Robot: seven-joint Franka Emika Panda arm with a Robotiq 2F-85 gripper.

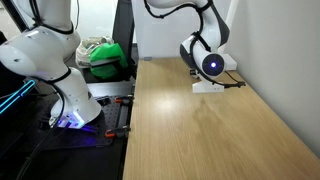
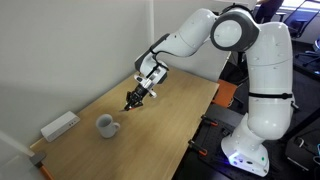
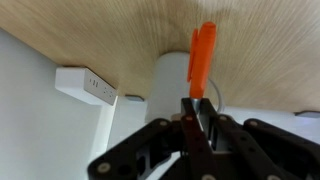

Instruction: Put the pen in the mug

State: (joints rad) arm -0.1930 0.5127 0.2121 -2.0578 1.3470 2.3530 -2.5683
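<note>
My gripper (image 2: 131,102) is shut on the pen (image 3: 202,52), a thin orange-red stick that pokes out past the fingertips (image 3: 197,106) in the wrist view. In an exterior view the gripper hangs above the wooden table (image 2: 170,120), a little up and to the right of the mug (image 2: 106,125). The mug is small, light grey-white, and stands upright on the table. In the wrist view the mug (image 3: 172,75) shows as a pale rounded shape just behind the pen. In the exterior view at the table's far end, the arm's wrist (image 1: 210,63) hides the gripper and pen.
A flat white rectangular box (image 2: 60,125) lies near the table's corner beside the mug; it also shows in the wrist view (image 3: 86,87). A white wall runs along the table's far side. My arm's base (image 1: 60,80) and a green object (image 1: 105,55) stand off the table.
</note>
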